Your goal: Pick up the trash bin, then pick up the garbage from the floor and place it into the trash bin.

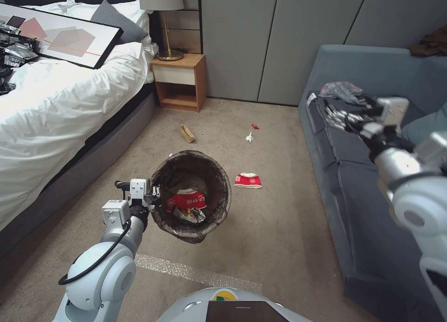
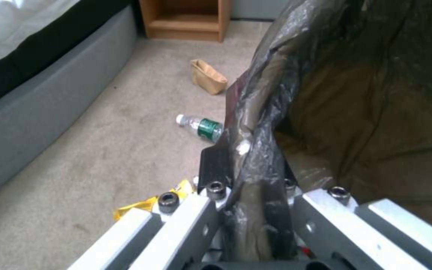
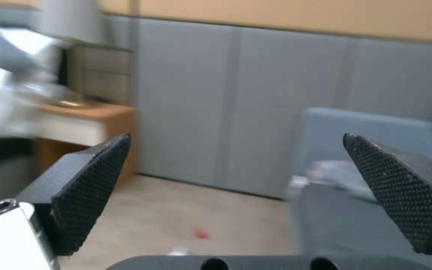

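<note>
The left end effector (image 1: 153,191) is clamped on the rim of the trash bin (image 1: 191,196), held above the carpet. The right end effector (image 3: 236,195) hangs spread wide over the sofa (image 1: 354,173). I'd keep the bin level and bring that arm down onto the red-and-white wrapper (image 1: 247,180) just beside it.

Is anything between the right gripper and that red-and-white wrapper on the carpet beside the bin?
Nothing visible. The right gripper hangs open above the sofa; bare carpet surrounds the red-and-white wrapper, which lies apart from the trash bin that the left gripper holds by its rim.
</note>
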{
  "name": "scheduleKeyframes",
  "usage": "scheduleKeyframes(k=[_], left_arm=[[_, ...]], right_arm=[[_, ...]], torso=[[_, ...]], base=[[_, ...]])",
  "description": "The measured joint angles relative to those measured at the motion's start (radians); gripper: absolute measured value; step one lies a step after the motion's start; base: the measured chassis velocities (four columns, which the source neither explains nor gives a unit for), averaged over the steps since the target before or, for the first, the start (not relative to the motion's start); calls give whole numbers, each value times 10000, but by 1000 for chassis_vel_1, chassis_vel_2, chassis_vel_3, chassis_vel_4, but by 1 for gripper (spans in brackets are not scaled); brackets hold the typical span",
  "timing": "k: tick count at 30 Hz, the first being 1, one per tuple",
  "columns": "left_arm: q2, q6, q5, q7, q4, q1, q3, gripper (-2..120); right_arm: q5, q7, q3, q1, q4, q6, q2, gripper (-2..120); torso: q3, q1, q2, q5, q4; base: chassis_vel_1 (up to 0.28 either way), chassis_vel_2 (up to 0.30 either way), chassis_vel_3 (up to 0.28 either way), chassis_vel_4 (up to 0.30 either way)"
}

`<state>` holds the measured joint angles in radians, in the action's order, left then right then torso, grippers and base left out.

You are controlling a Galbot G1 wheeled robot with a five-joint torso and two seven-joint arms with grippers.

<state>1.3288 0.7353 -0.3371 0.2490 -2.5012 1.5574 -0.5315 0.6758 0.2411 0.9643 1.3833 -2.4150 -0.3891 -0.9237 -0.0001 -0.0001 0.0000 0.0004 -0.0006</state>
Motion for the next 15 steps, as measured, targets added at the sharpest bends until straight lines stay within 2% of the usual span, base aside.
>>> scheduleKeyframes(k=[1, 2, 3, 4, 5, 6, 8, 11, 15], left_arm=[[2, 0, 14, 27, 0, 50, -22, 0], [2, 0, 14, 27, 0, 50, -22, 0], [7, 0, 21, 39, 1, 76, -25, 0], [22, 0, 34, 74, 0, 147, -25, 0], [22, 0, 34, 74, 0, 147, -25, 0], [11, 0, 69, 91, 0, 218, -23, 0], [-7, 0, 82, 98, 0, 256, -18, 0], [-116, 0, 146, 99, 0, 323, -45, 0], [-174, 0, 152, 100, 0, 337, -66, 0]], right_arm=[[-875, -289, 354, 822, -168, 541, -764, 100], [-875, -289, 354, 822, -168, 541, -764, 100], [-1260, -417, 445, 1197, -238, 807, -1234, 100], [-2073, -664, 498, 1962, -348, 1410, -2393, 100], [-2073, -664, 498, 1962, -348, 1410, -2393, 100], [-2760, -832, 407, 2559, -381, 1973, -3191, 100], [-3106, -893, 341, 2779, -372, 2222, -3476, 100], [-4681, -1003, -90, 3359, -145, 3265, -4405, 100], [-5106, -1068, -335, 3469, -11, 3555, -4697, 100]], torso=[[0, 0, 1, -12, 5], [0, 0, 1, -12, 5], [0, 0, 0, -10, 3], [0, 0, 0, -1, 5], [0, 0, 0, -1, 5], [-1, 0, 1, -3, 0], [0, 0, 0, -7, 0], [0, 0, 1, -9, 9], [0, 0, 0, -8, 10]], base=[[0, 0, 0, 0], [0, 0, 0, 0], [0, 0, 0, 0], [0, 0, 0, 0], [0, 0, 0, 0], [0, 0, 0, 0], [0, 0, 0, 0], [0, 0, 0, 0], [0, 0, 0, 0]])
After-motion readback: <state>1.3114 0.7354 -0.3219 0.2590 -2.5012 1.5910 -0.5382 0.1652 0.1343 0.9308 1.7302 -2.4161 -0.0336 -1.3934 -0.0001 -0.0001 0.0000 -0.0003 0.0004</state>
